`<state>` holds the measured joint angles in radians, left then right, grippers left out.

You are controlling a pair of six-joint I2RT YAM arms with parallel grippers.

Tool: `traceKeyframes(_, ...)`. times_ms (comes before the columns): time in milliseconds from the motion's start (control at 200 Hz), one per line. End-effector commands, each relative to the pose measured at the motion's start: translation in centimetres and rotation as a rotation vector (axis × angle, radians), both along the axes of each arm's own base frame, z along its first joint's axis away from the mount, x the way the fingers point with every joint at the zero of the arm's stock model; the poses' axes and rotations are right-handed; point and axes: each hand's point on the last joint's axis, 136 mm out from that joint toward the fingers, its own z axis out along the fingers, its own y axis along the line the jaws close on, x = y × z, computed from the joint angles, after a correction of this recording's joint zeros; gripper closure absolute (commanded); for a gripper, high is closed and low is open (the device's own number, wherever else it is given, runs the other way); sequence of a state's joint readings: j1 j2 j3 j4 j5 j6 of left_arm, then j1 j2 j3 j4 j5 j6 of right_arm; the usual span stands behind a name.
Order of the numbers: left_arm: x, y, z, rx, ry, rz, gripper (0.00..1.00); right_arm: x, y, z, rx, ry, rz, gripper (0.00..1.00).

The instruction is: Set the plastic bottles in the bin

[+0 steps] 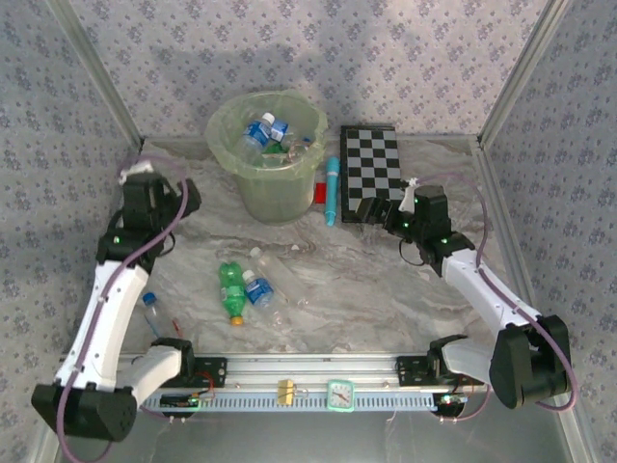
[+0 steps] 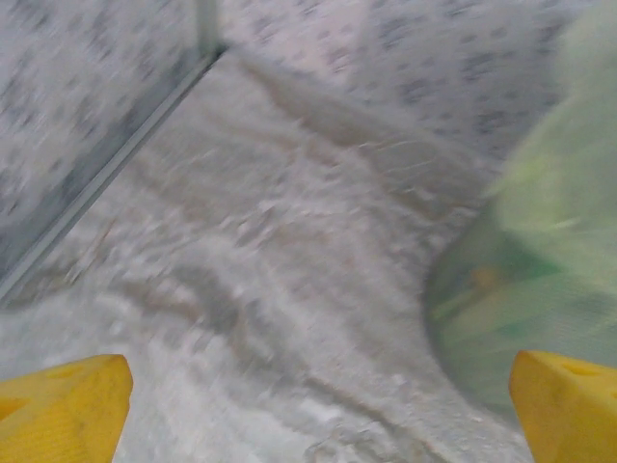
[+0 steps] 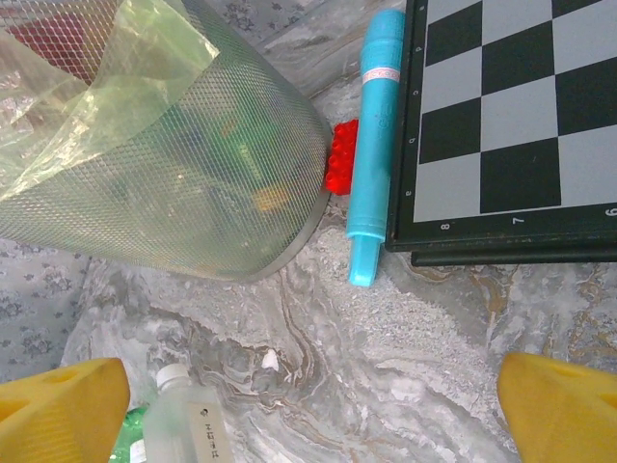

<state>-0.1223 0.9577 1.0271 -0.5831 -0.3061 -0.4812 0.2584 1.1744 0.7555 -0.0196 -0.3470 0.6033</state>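
Left gripper (image 2: 313, 415) gapes wide and empty over the marbled table (image 2: 289, 241) near the bin (image 1: 280, 198). Right gripper (image 3: 308, 410) is also wide, with nothing between its fingers. Several plastic bottles (image 1: 267, 130) sit inside the bin; a green bottle (image 1: 231, 282) and clear bottles (image 1: 257, 289) lie together mid-table, and one small bottle (image 1: 151, 311) lies beside the left arm.
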Motion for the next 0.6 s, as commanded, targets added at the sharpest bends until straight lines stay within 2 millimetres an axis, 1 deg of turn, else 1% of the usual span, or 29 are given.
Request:
traceKeyframes(0, -3.7, 3.0, -5.2, -0.092, 0.073, 0.214, 0.00, 0.0, 0.7, 0.2, -0.006, -0.030, 0.035, 0.00)
traceKeyframes(90, -6.0, 4.3, -9.3, -0.131, 0.141, 0.318, 0.00, 0.2, 0.7, 0.1, -0.016, -0.029, 0.029, 0.00)
traceKeyframes(185, -7.6, 5.5, -12.1, -0.168, 0.178, 0.412, 0.00, 0.3, 1.0, 0.0, -0.015, -0.023, 0.039, 0.00)
traceKeyframes(200, -8.2, 5.6, -12.8, -0.168, 0.206, 0.430, 0.00, 0.3, 1.1, 0.0, -0.015, -0.022, 0.042, 0.00)
traceKeyframes(225, -8.7, 5.9, -13.4, -0.175, 0.219, 0.454, 0.00, 0.4, 1.2, 0.0, -0.015, -0.019, 0.047, 0.00)
traceKeyframes(315, -9.7, 6.7, -15.1, -0.190, 0.248, 0.523, 0.00, 0.4, 1.7, -0.3, -0.019, -0.002, 0.063, 0.00)
traceKeyframes(420, -10.6, 7.6, -16.4, -0.188, 0.278, 0.584, 0.00, 0.5, 2.0, -0.7, -0.016, 0.013, 0.068, 0.00)
traceKeyframes(510, -10.8, 8.0, -17.4, -0.179, 0.307, 0.606, 0.00, 0.6, 2.2, -0.9, -0.012, 0.026, 0.071, 0.00)
traceKeyframes(595, -11.1, 8.5, -18.1, -0.164, 0.339, 0.633, 0.00, 0.8, 2.5, -0.6, -0.011, 0.030, 0.078, 0.00)
